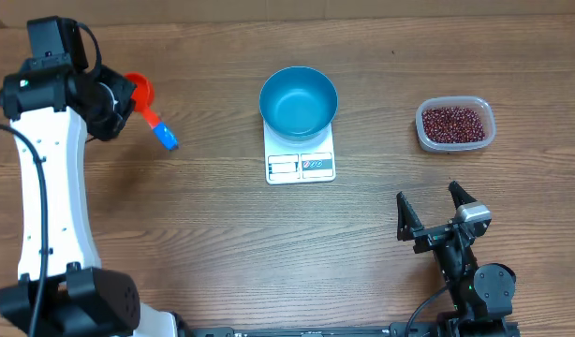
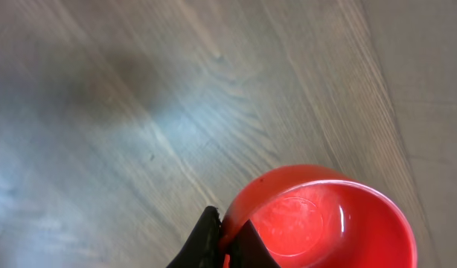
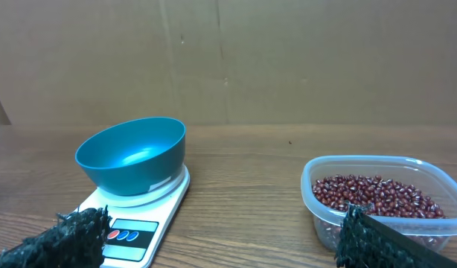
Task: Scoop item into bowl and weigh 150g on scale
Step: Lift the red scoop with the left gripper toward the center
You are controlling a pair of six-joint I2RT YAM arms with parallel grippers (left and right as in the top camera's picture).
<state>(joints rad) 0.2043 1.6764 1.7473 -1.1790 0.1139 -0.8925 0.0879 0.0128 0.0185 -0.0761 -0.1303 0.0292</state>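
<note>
The left gripper (image 1: 117,99) is at the far left of the table (image 1: 222,234) and is clenched on the rim of the scoop (image 1: 140,92). In the left wrist view its dark fingers (image 2: 208,237) pinch the edge of the red cup of the scoop (image 2: 325,223), with the rim between them. The inside of the cup is shiny and holds no beans. From overhead, the blue handle points to the near right. The scoop is lifted from the table.

The bowl (image 1: 299,101) stands on the scale (image 1: 301,161) in the far middle of the table. It covers the far part of the scale, and the display panel and the buttons show along the near edge. The bowl is upright and its blue inside is bare. The display is too small to read.

The beans (image 1: 452,122) lie in a clear tub (image 1: 424,139) at the far right, well apart from the bowl and the scale. They make a low, loose layer inside the tub.

The right gripper (image 1: 435,213) is at the near right. It is released, the jaws stand wide and nothing is between them. In its own wrist view the fingers (image 3: 72,238) are at the low corners, with the bowl and the scale on the left and the tub on the right.
</note>
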